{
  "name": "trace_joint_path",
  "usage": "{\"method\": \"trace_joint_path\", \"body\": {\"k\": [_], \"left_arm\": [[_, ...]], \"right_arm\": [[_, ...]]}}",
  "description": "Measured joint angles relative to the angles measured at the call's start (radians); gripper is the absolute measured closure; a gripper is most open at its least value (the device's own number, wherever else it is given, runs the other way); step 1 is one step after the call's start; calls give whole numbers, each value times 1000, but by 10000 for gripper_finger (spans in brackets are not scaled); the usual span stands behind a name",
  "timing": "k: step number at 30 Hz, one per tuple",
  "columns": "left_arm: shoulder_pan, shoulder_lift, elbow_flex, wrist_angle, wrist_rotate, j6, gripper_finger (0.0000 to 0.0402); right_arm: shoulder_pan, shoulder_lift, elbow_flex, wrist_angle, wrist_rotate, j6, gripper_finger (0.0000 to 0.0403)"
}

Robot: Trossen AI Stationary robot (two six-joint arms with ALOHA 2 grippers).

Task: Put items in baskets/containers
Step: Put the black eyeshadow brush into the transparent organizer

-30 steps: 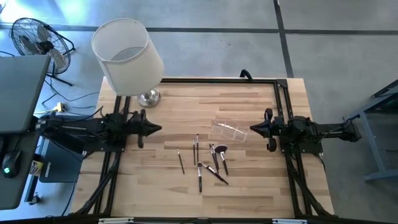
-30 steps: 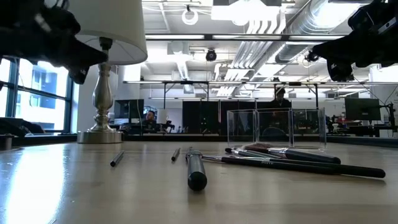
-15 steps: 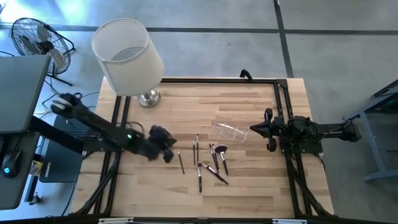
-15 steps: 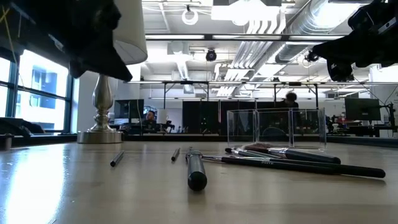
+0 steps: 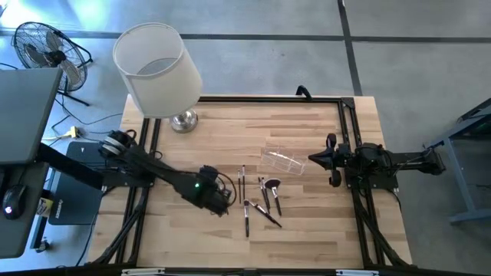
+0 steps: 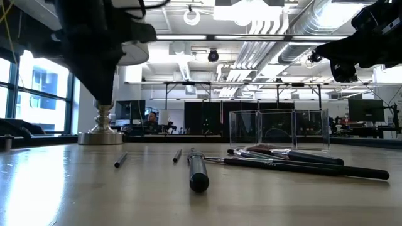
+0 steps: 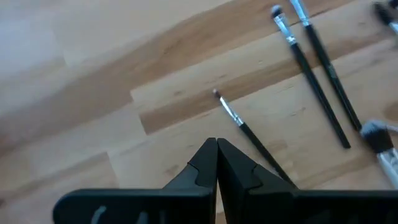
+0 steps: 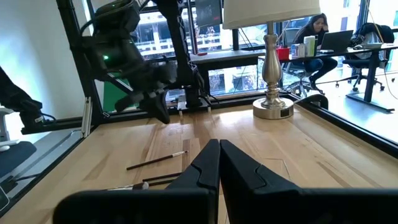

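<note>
Left gripper (image 7: 216,149), dark tapered fingers pressed together, hangs empty directly above the slim black makeup brush (image 7: 249,134) with a silver ferrule, lying on pale wood-grain table (image 5: 307,238). Beyond it the other thin dark-handled brushes (image 5: 261,201) lie scattered. Farther, the clear rectangular plastic box (image 5: 280,161) stands beside the closed, empty right gripper (image 5: 311,159).

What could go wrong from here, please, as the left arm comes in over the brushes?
The left gripper is shut above the leftmost brush; descending like that, it would likely push the brush rather than grasp it. The other brushes overlap, so lifting one may drag another. The clear box looks light and could slide.
</note>
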Motion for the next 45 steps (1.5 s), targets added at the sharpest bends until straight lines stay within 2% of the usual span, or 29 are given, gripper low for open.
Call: {"method": "trace_joint_path", "body": {"k": [6, 15, 19, 33, 38, 45], "left_arm": [[71, 11, -4, 26, 87, -25, 389], [145, 32, -5, 91, 97, 17, 299], [149, 32, -5, 111, 97, 17, 277], [148, 32, -5, 366, 70, 77, 270], [159, 32, -5, 375, 61, 78, 270], [212, 32, -5, 380, 72, 180, 270]], "right_arm": [[0, -1, 0, -1, 0, 0, 398], [0, -1, 0, 0, -3, 0, 398], [0, -1, 0, -1, -3, 0, 398], [0, -1, 0, 0, -3, 0, 398], [0, -1, 0, 0, -3, 0, 398], [0, -1, 0, 0, -3, 0, 398]]}}
